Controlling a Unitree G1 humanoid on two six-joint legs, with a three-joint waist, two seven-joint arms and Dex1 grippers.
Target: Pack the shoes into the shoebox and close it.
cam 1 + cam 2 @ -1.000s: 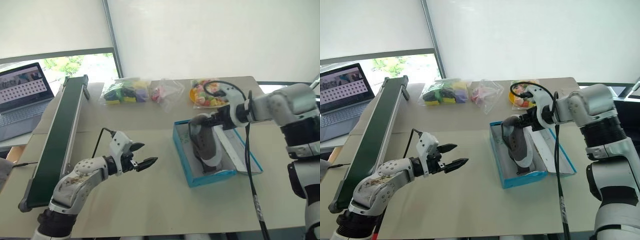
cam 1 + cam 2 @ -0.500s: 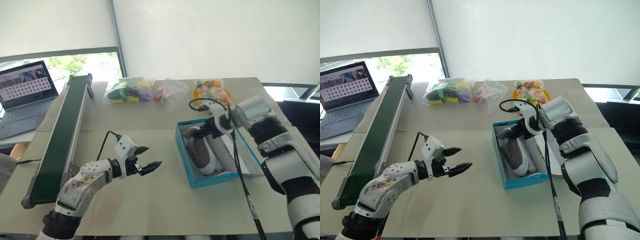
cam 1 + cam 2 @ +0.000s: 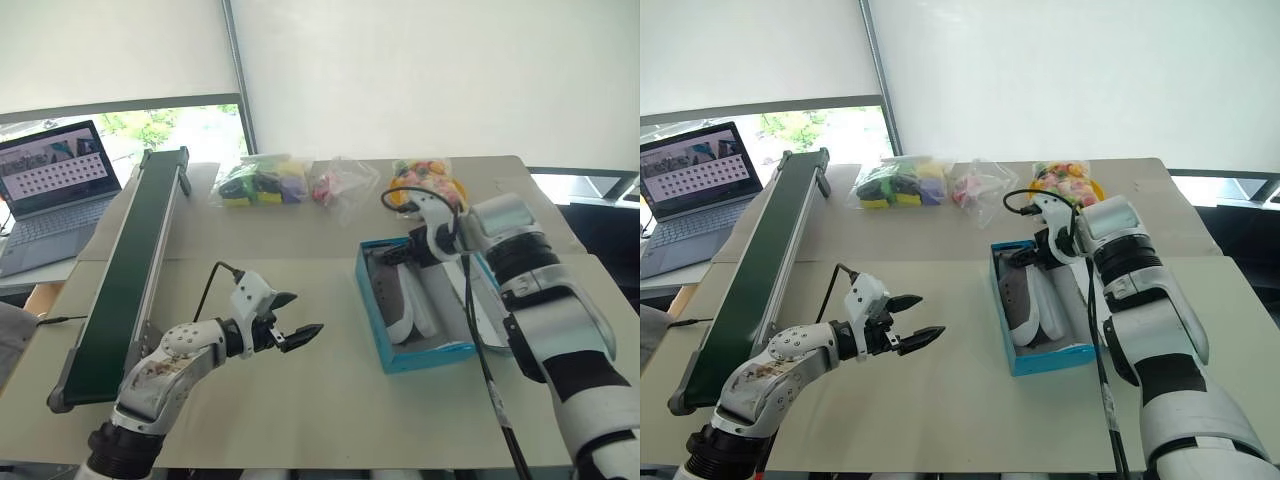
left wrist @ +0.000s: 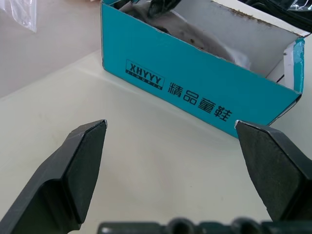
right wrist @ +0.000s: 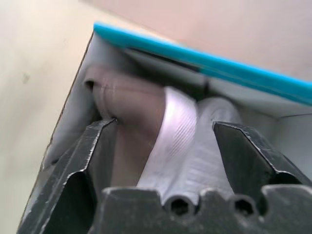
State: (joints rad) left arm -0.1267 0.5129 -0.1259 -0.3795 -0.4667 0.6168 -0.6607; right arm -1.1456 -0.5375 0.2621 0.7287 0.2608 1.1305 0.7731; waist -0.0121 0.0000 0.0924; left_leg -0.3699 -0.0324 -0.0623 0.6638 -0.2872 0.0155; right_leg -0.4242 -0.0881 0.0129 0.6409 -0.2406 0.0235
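The bright blue cardboard shoebox (image 3: 372, 300) with its white inside is sitting open on the beige table (image 3: 330, 400), right of centre, its lid lying flat on the far-right side. Both dark grey-black shoes with white soles (image 3: 1025, 305) are lying inside it on their sides, side by side (white soles showing ribbed in the right wrist view). The right gripper (image 3: 408, 254) is hanging over the far end of the box, fingers spread apart and gripping nothing, the shoes (image 5: 170, 146) showing between them. The left gripper (image 3: 297, 333) is hovering above bare table well left of the box, jaws wide apart and empty, pointing toward the box's printed blue side wall (image 4: 195, 92). A long dark green conveyor (image 3: 130, 270) is running along the left side; clear plastic bags of colourful items (image 3: 262, 182) are lying at the far edge; an open laptop (image 3: 50, 195) is sitting far left.
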